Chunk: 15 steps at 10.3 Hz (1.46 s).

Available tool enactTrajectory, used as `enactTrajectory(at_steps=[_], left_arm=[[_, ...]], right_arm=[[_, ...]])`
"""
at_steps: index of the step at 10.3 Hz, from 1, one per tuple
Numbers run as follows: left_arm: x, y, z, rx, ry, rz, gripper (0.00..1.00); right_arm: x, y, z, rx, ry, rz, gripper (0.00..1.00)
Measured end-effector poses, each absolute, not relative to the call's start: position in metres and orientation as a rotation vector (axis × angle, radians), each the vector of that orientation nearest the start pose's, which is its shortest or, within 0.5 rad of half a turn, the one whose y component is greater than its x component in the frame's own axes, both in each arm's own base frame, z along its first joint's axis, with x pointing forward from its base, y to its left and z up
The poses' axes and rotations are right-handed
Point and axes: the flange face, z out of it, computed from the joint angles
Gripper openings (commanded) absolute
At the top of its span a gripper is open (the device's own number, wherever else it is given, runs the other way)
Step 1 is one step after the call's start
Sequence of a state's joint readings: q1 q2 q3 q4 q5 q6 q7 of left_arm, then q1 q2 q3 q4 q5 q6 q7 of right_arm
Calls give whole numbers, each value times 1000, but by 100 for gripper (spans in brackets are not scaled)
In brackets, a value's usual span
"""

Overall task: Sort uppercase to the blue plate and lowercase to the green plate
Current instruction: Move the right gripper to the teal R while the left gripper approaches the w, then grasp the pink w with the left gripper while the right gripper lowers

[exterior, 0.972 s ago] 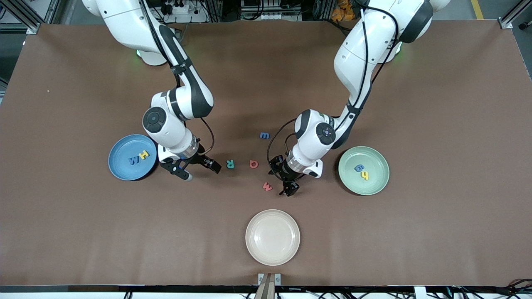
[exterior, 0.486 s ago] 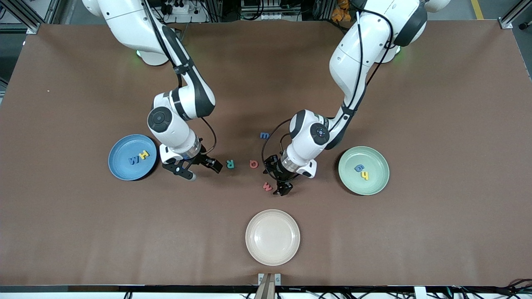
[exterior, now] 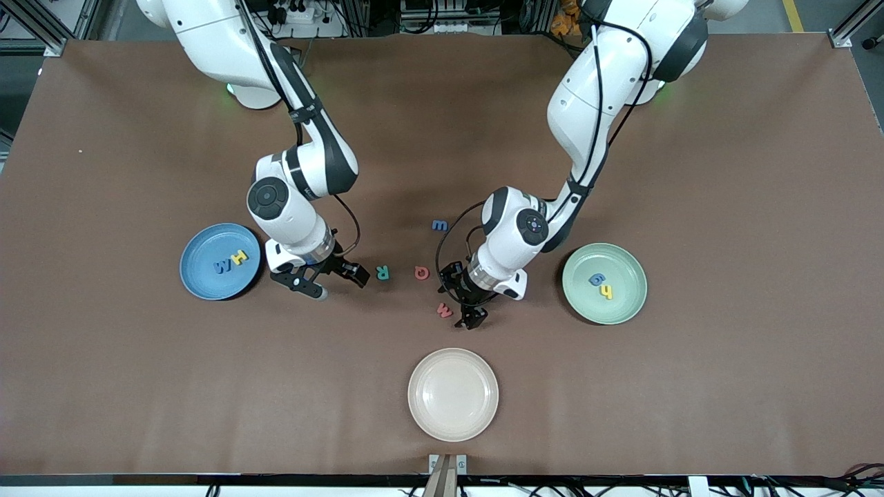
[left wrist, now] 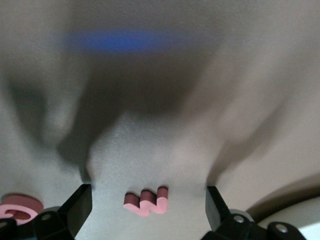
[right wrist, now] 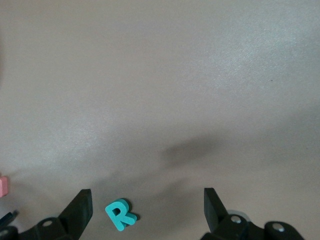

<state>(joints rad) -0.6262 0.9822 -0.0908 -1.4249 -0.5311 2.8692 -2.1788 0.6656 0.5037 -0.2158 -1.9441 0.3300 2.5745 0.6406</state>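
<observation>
A brown tabletop (exterior: pixel 725 172) fills the scene, with metal framing and cables along the edge where the arm bases stand. Over the last second only the left arm has crept inward. The left end effector (exterior: pixel 461 297) has slid from beside the round pale mint-green plate (exterior: pixel 625 307) toward the small red foam lowercase w (exterior: pixel 444 310) and now hangs low right over it, fingers apart; its wrist view shows the letter lying between the open fingers. The right end effector (exterior: pixel 330 279) has stayed between the round medium-blue plate (exterior: pixel 200 276) and the teal-green foam capital R (exterior: pixel 382 273), fingers apart, with the R just short of the gap between them.

Judging from this, two pickups are being lined up at once: the w bound for the green plate, the R for the blue.

The blue plate holds the yellow capital H (exterior: pixel 239 257) and blue capital M (exterior: pixel 222 266); the green plate holds the blue lowercase g (exterior: pixel 595 279) and yellow lowercase h (exterior: pixel 607 292). The red capital Q (exterior: pixel 421 273) lies between the R and the left end effector, close enough to the w to be nudged. The blue lowercase m (exterior: pixel 439 225) lies farther from the camera than the Q. A larger cream plate (exterior: pixel 421 407) nearer the camera blocks nothing.
</observation>
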Motion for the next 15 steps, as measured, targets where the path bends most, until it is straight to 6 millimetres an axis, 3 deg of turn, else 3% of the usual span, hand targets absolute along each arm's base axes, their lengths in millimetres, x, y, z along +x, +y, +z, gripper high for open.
enactTrajectory(at_steps=[6, 7, 8, 10, 11, 15], left_arm=[[596, -464, 144, 1424, 2213, -364, 100], [596, -464, 144, 1424, 2213, -364, 83], [596, -464, 144, 1425, 2213, -364, 53], [596, -467, 147, 1425, 2204, -368, 4], [597, -468, 149, 1423, 2199, -367, 0], [600, -468, 153, 1417, 2192, -365, 0]], right_arm=[[571, 276, 237, -2919, 630, -112, 84], [572, 275, 235, -2921, 632, -110, 83], [572, 275, 234, -2923, 633, -108, 82], [572, 275, 233, -2924, 633, -108, 81], [572, 275, 233, -2924, 633, -108, 80], [572, 275, 233, -2924, 633, -107, 80]])
